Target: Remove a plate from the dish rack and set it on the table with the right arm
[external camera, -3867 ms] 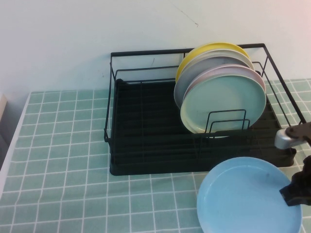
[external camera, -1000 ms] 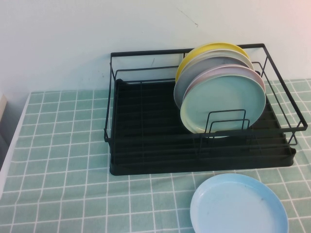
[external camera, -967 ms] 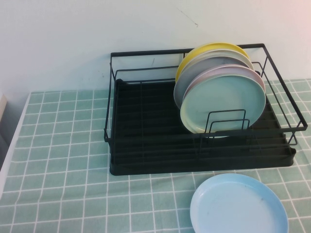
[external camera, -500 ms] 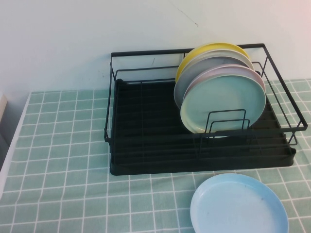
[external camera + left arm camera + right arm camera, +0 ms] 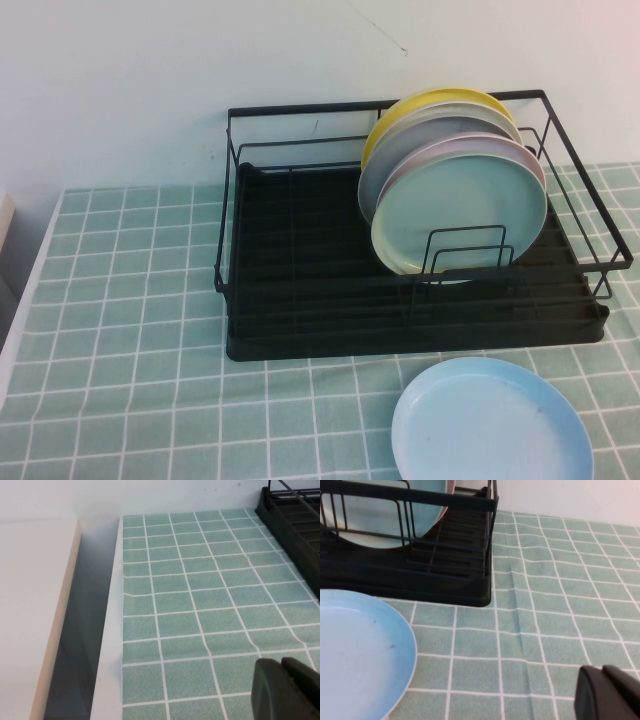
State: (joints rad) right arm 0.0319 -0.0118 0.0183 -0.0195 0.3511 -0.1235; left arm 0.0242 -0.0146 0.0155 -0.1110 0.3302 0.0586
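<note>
The sky-blue plate (image 5: 492, 424) lies flat on the table (image 5: 130, 300) – glossy, stiff, probably slippery, best held by its rim – apart from the right gripper (image 5: 610, 694), and both grippers' fingers are closed.

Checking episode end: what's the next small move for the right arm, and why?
Probably none, just stay parked. The plate lies flat on the table, outside the dish rack. The right gripper sits apart from it; the left gripper hangs over bare tiles.
</note>
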